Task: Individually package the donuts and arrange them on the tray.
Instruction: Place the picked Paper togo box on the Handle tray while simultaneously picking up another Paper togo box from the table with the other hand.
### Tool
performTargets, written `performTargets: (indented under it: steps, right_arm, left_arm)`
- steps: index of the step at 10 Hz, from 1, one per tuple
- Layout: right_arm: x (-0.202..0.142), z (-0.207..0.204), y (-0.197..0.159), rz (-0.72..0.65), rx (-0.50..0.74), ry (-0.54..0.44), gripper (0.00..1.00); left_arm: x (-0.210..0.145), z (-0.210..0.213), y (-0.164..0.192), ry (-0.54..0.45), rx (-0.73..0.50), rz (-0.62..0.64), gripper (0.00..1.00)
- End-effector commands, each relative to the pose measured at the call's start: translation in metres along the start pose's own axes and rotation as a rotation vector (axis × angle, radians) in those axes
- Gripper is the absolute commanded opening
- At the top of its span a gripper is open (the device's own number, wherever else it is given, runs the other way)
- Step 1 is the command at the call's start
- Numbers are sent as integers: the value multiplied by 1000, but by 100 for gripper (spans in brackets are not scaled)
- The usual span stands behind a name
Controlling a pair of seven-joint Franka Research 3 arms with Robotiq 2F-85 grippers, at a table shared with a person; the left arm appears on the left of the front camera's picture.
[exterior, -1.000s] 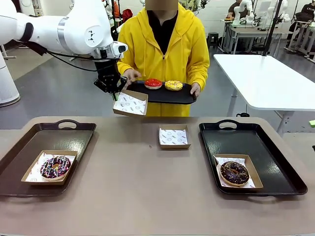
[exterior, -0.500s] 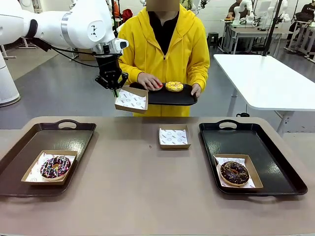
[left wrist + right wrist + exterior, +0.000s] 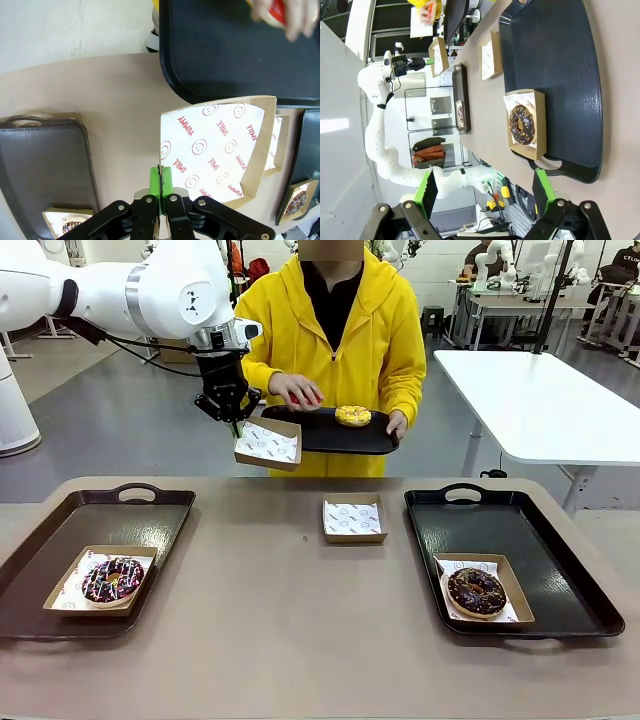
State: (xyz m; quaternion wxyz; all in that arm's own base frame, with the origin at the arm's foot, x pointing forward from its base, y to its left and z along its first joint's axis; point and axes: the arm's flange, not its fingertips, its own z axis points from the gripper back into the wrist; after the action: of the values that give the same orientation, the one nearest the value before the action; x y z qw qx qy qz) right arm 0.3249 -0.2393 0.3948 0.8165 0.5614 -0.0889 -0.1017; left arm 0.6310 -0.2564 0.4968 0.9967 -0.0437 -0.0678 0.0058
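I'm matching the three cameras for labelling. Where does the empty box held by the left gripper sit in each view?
Front view: held box upper left of centre, hanging from the left gripper, beside the person's black tray.
Left wrist view: centre-right, its edge pinched between the green pads.
Right wrist view: small, upper left, at the far arm's tip.
Shared landmark: the chocolate donut in its own box.

Glossy black tray (image 3: 470, 530), matt cardboard box (image 3: 258, 150), paper liner (image 3: 210, 145), shiny glazed donut (image 3: 476, 591)
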Motion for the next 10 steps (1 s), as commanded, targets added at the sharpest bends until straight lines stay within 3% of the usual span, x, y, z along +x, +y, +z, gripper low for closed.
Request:
performTargets:
  steps: [1,10]
  right_arm:
    - [-1,-2,3,-18,8,-2,100]
    - [-1,-2,3,-18,8,-2,100]
  left_arm:
    - [-3,0,2,-8,-2,-10,1]
    - [-3,0,2,-8,-2,-10,1]
